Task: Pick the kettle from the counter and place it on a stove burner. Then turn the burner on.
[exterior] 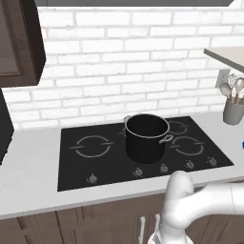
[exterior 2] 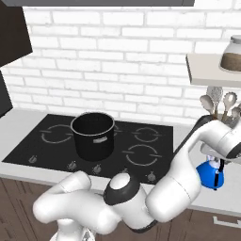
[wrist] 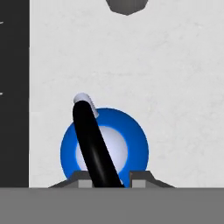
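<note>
- A white brick wall (exterior: pixel 119 52) stood behind the black cooktop (exterior: pixel 76 167).
- A dark wood upper cabinet (exterior: pixel 19 43) hung above and left of the cooktop.
- A pale shelf (exterior 2: pixel 207 70) jutted out to its upper right.
- Brown cabinet fronts (exterior: pixel 95 224) ran below it.

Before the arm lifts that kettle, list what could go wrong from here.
The gripper straddles the kettle's thin black handle near one end, so an off-centre grasp may let the kettle swing or slip. The black pot sits on the cooktop, so a low carry could clip it. The utensil holder stands close by.
</note>
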